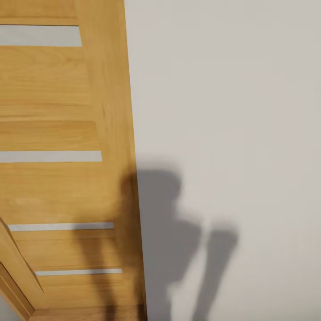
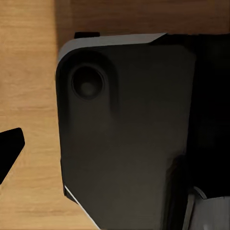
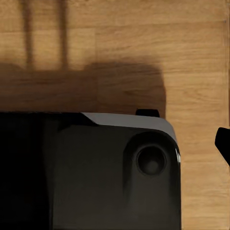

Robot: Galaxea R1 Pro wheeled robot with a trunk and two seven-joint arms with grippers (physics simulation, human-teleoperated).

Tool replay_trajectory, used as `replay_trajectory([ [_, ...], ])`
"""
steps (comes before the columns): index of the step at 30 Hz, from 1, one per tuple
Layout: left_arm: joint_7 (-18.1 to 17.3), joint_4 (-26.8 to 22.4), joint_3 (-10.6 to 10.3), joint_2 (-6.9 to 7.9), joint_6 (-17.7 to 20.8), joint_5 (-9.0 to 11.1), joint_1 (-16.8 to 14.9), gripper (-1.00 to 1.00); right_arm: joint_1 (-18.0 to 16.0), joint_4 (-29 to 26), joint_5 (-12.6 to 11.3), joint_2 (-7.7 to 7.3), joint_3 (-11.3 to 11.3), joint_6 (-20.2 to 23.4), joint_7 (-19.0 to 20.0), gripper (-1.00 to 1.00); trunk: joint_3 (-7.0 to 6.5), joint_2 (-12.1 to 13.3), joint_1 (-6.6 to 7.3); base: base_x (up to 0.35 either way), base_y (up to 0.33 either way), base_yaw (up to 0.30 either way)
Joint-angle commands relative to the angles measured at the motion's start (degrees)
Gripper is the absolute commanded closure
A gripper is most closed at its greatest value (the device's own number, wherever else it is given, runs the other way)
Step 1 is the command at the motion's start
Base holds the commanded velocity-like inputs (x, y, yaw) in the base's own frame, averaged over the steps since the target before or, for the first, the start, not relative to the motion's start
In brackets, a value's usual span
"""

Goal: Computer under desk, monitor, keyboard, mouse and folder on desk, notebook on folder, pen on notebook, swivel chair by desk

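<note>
The desk, the swivel chair, the folder and the other task things are out of view. The head view faces a light wooden door point(image 1: 58, 133) with narrow pale strips, beside a plain white wall point(image 1: 232, 111). In the left wrist view a single black fingertip point(image 2: 9, 151) of my left gripper pokes in over the wooden floor point(image 2: 28, 72), next to my own dark base point(image 2: 129, 134). The right wrist view has one black fingertip point(image 3: 224, 143) of my right gripper at its edge, near the same dark base point(image 3: 96, 172). Nothing shows between the fingers.
My shadow point(image 1: 165, 232) falls across the door's edge and the wall, so both stand close in front. Wooden floor point(image 3: 143, 48) lies around the base, crossed by thin shadows.
</note>
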State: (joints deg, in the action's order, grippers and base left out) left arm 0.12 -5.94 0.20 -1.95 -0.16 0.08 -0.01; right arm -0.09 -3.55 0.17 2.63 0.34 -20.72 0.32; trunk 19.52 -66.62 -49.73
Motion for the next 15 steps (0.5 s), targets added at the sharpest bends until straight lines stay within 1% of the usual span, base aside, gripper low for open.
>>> replay_trajectory([
  [1,0.04,-0.83,0.03,-0.04,-0.02,0.01,0.01,-1.0,0.0,-0.77,0.0,0.0,0.01,-0.19,0.03,-1.0,-0.13,0.38,0.23,0.0,0.0,0.0],
  [2,0.11,-2.74,0.04,-0.11,-0.02,0.01,0.01,-1.0,0.0,-2.36,0.0,0.0,0.01,-0.26,0.03,-1.0,-0.31,0.78,0.44,0.0,0.0,0.0],
  [5,0.24,-6.44,0.07,-0.22,0.03,0.01,0.01,-1.0,0.0,-5.05,0.02,0.0,0.01,-0.32,0.03,-1.0,-0.85,1.99,1.1,0.0,0.0,0.0],
  [6,0.3,-9.37,0.07,-0.31,0.08,0.08,0.01,-1.0,0.0,-7.01,0.04,0.01,0.01,-0.34,0.03,-1.0,-1.02,2.39,1.32,0.0,0.0,0.0],
  [9,0.39,-14.29,0.07,-0.43,0.16,0.17,0.01,-1.0,-0.02,-10.28,0.07,-0.04,0.01,-0.36,0.03,-1.0,-1.56,3.59,1.98,0.0,0.0,0.0],
  [10,0.52,-17.65,0.07,-0.46,0.19,0.23,0.01,-1.0,-0.04,-12.61,0.06,-0.05,0.02,-0.36,0.03,-1.0,-1.74,3.99,2.2,0.0,0.0,0.0],
  [12,0.81,-20.82,0.07,-0.47,0.21,0.37,0.01,-1.0,-0.06,-14.88,0.05,-0.06,0.02,-0.37,0.03,-1.0,-2.1,4.79,2.64,0.0,0.0,0.0],
  [14,1.47,-24.56,0.11,-0.49,0.15,0.97,0.01,-1.0,-0.07,-17.6,0.02,-0.12,-0.02,-0.39,0.03,-1.0,-2.46,5.6,3.08,0.0,0.0,0.0],
  [15,1.66,-25.38,0.12,-0.5,0.12,1.3,0.01,-1.0,-0.08,-18.21,-0.02,-0.17,-0.03,-0.41,0.03,-1.0,-2.64,6.0,3.3,0.0,0.0,0.0],
])
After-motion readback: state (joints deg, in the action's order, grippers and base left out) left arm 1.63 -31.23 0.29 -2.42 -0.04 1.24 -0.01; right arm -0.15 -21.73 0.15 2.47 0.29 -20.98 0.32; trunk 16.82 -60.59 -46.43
